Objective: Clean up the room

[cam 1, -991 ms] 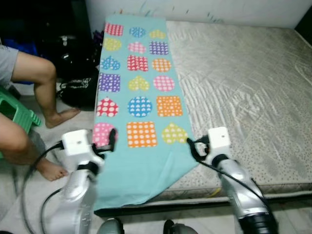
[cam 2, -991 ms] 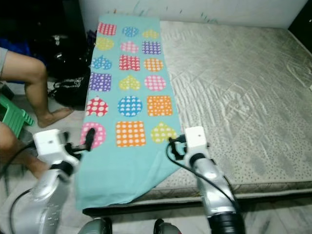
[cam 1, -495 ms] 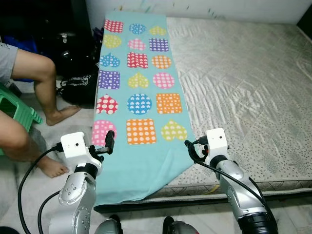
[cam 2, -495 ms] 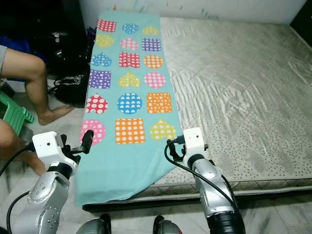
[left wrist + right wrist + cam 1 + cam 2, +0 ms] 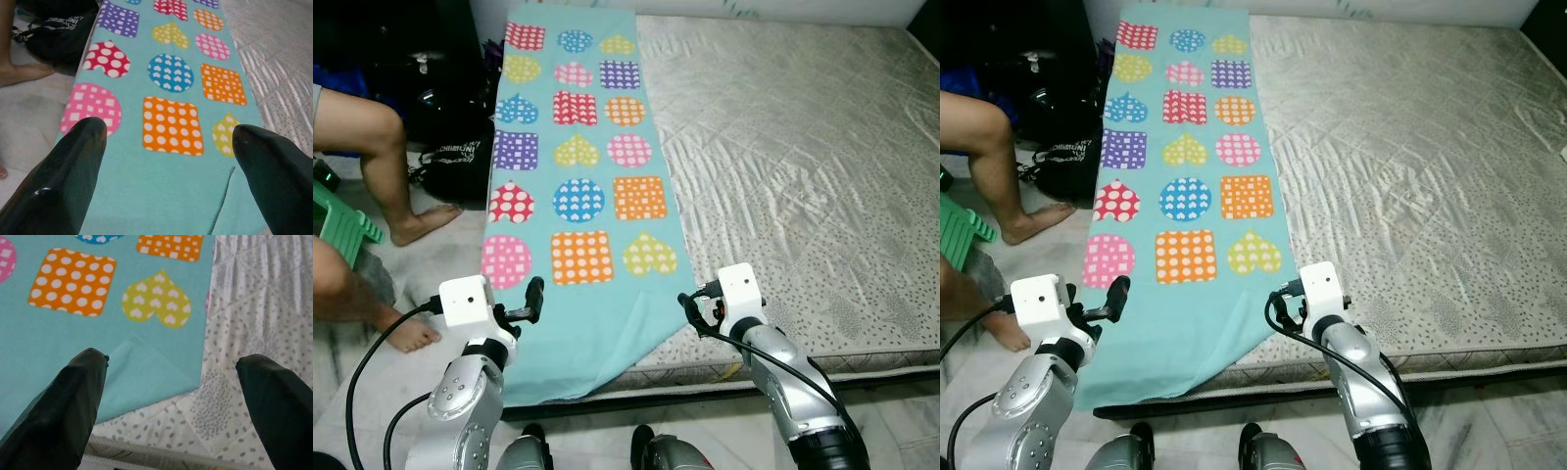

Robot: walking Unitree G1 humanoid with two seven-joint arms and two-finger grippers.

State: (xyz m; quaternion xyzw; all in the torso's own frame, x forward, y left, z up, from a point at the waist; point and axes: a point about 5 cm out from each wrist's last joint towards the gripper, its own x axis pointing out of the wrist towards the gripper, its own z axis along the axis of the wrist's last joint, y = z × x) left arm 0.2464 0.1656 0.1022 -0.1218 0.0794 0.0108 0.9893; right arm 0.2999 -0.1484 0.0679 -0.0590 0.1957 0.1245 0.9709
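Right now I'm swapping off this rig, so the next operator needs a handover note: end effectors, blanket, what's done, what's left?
Left end effector: open, empty, raised at the near left edge of the turquoise blanket.
Right end effector: open, empty, raised at the blanket's folded near right corner.
Blanket: spread lengthwise down the left side of the mattress, near end hanging over the edge.
Person's legs at left.
Done: nothing gripped.
Left: probably grasp and fold the blanket.

A turquoise blanket (image 5: 570, 176) carries rows of polka-dotted and checked hearts, circles and squares in pink, orange, yellow, blue, purple and red. The mattress (image 5: 803, 157) beneath is pale grey, quilted, with small dark speckles. A green stool (image 5: 337, 220) and a black bag (image 5: 450, 162) sit on the pale floor (image 5: 421, 264).
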